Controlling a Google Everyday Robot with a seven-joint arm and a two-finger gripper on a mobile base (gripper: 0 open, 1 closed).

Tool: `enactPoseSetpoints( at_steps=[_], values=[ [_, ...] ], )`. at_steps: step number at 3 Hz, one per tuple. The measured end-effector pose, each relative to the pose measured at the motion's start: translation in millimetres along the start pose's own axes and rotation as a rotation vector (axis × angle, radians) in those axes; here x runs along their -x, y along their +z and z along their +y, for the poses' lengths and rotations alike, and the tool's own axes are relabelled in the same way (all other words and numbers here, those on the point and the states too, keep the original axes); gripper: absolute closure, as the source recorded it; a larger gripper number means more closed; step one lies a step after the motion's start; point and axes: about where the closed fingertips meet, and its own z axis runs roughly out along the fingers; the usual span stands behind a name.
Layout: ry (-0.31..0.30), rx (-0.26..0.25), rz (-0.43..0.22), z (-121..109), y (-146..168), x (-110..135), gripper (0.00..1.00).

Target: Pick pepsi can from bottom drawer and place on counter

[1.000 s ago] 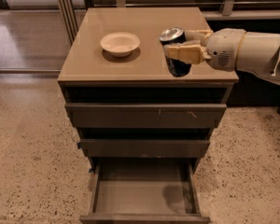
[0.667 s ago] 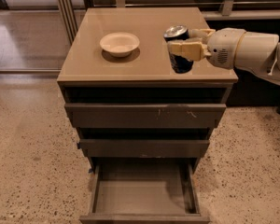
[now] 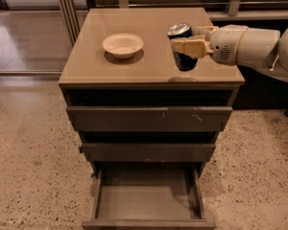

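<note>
Pepsi can (image 3: 184, 61) stands upright in the gripper (image 3: 188, 40), whose fingers clamp its middle, over the counter (image 3: 134, 68) near the front right corner. The bottom drawer (image 3: 149, 195) is open.

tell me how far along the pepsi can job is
Done: the pepsi can is out of the open bottom drawer. In hand: the hand grips it near the counter's front edge, held clear above the surface. Left: set it down, release, pull away.
</note>
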Motion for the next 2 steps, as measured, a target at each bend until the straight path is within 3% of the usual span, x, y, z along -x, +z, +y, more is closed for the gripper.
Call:
enactPoseSetpoints(
  at_steps=[2],
  values=[
    [-0.021,-0.061,0.029,-64.8,24.8,-3.7,1.00]
  ],
)
